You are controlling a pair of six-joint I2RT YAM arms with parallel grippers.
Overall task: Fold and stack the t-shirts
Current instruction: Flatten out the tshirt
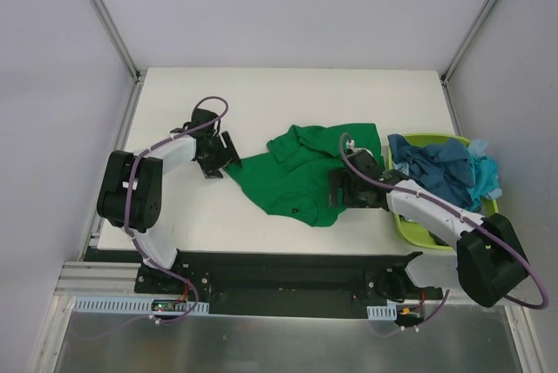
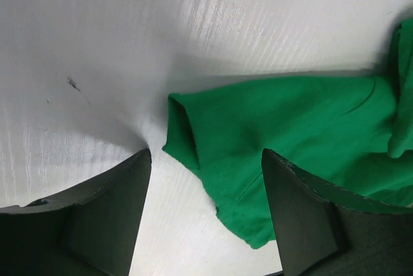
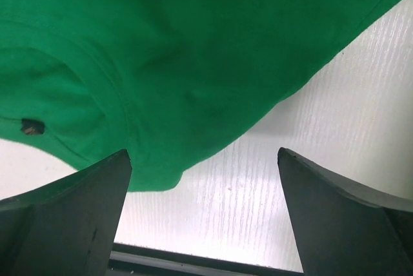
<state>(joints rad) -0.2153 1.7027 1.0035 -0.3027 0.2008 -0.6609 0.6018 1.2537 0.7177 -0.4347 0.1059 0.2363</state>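
Found left gripper (image 1: 218, 153) spread wide and holding nothing, poised at the left tip of the green t-shirt (image 1: 305, 177). Confirmed from the left wrist view: fingers (image 2: 97, 224) well apart, with a sleeve-like end of the shirt lying between and just ahead of them, flat on the table (image 1: 288, 94). Found right gripper (image 1: 336, 192) open wider and empty, set over the near right part of the same shirt. Confirmed from the right wrist view: an edge of the green cloth crossing the gap between the open fingers (image 3: 64, 211), with bare table showing beyond it.

Noted the shirt lying loose and unfolded at mid-table, rumpled at its far side, long axis running roughly left to right between the two arms. Placed the left tip on the left arm's side and the bulk and near edge on the right arm's side, neither arm markedly nearer overall.

Recorded a lime-green basket (image 1: 405, 232) at the right edge of the table, just beside the right arm. Saw in it a heap of dark teal-blue cloth (image 1: 436, 168) and light turquoise cloth (image 1: 488, 172), rising above the rim. Cannot tell the number of shirts in it.

Saw no folded stack. Judged the task early, and the coming move as a pinch at both ends to draw the shirt flat
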